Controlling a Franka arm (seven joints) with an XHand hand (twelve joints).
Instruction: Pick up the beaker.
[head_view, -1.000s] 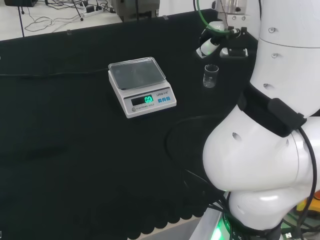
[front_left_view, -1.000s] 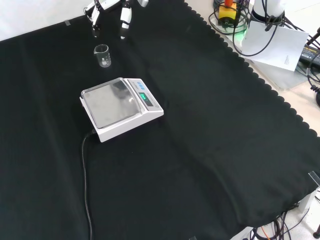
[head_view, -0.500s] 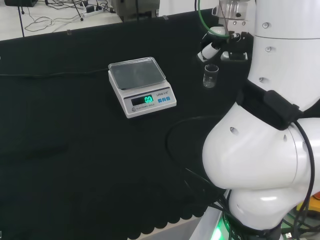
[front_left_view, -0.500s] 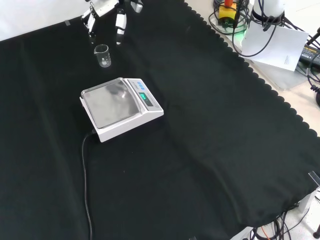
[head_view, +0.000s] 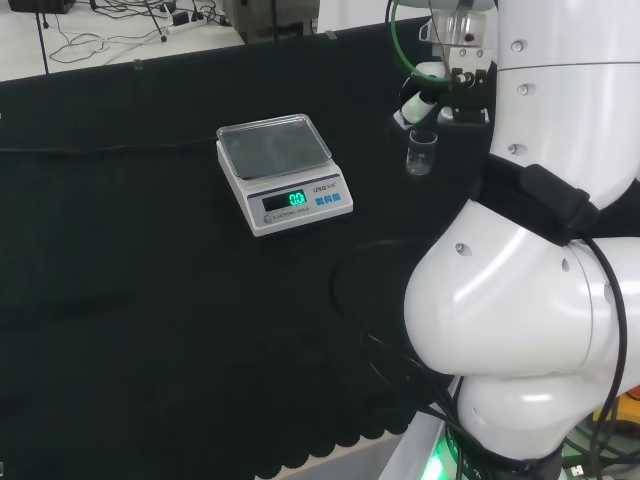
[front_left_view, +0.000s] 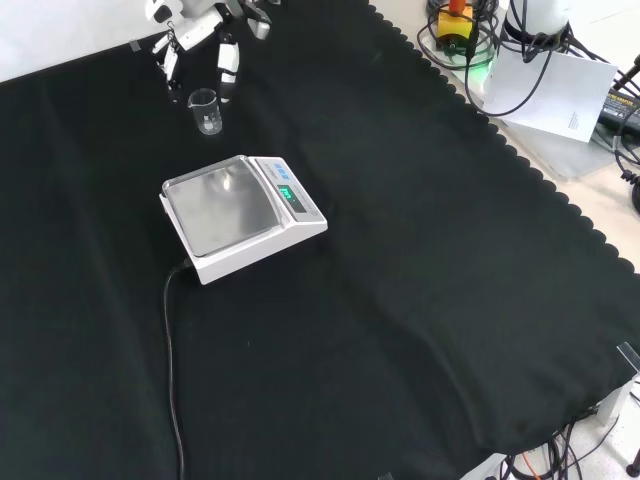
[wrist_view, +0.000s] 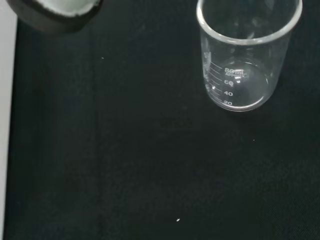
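A small clear glass beaker (head_view: 421, 152) stands upright and empty on the black cloth, to the right of the scale in the head view. The front view shows the beaker (front_left_view: 206, 110) just beyond the scale. The black and white hand (front_left_view: 196, 27) hovers over and slightly behind it, fingers spread and pointing down, apart from the glass. In the head view the hand (head_view: 440, 85) sits just above the beaker. Up close in the wrist view, the beaker (wrist_view: 246, 55) shows printed marks, and a blurred part of the hand (wrist_view: 55, 12) is near the edge.
A white electronic scale (head_view: 282, 172) with a lit green display stands on the cloth; its cable (front_left_view: 170, 350) runs toward the front edge in the front view. The arm's white links (head_view: 540, 250) stand at the head view's right. Cables and paper (front_left_view: 550, 85) lie off the cloth's edge.
The hand has shifted left in the front view and come down closer over the beaker. The beaker and scale have not moved.
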